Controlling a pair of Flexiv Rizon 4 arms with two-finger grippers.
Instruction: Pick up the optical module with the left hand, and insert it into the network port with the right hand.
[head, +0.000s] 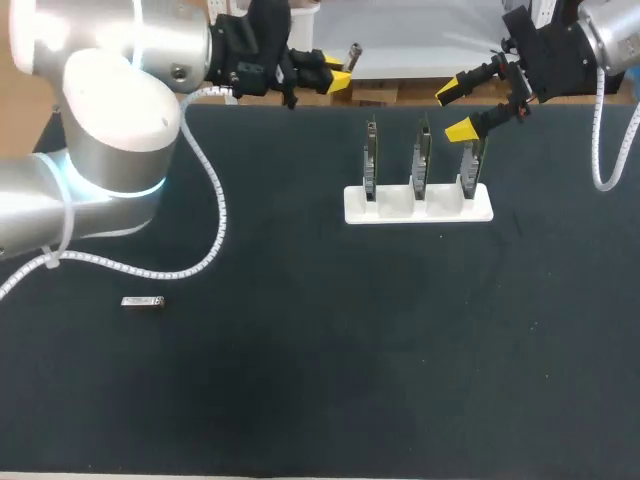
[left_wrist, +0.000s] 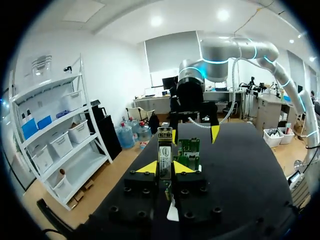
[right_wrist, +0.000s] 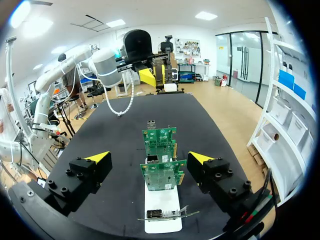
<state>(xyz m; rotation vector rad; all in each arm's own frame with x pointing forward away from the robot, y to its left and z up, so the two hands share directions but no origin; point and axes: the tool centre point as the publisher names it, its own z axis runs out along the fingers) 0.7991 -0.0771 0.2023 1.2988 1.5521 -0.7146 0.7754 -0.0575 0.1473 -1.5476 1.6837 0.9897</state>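
Note:
My left gripper (head: 338, 72) hovers over the table's far edge, shut on a slim metal optical module (head: 351, 50) that sticks out past its yellow tips. In the left wrist view the module (left_wrist: 165, 154) stands upright between the fingers (left_wrist: 148, 168). My right gripper (head: 455, 111) is open above the rightmost of three green network cards (head: 421, 160), which stand on edge in a white holder (head: 418, 208). From the right wrist the cards (right_wrist: 161, 171) lie between and under the spread fingers (right_wrist: 98, 157). The left gripper (right_wrist: 150, 75) shows beyond them.
A second metal module (head: 143, 302) lies flat on the dark mat (head: 320, 360) at the front left, away from both arms. My left arm's white cable (head: 205, 200) loops over the mat's left side. The right arm's cable (head: 605, 150) hangs at the far right.

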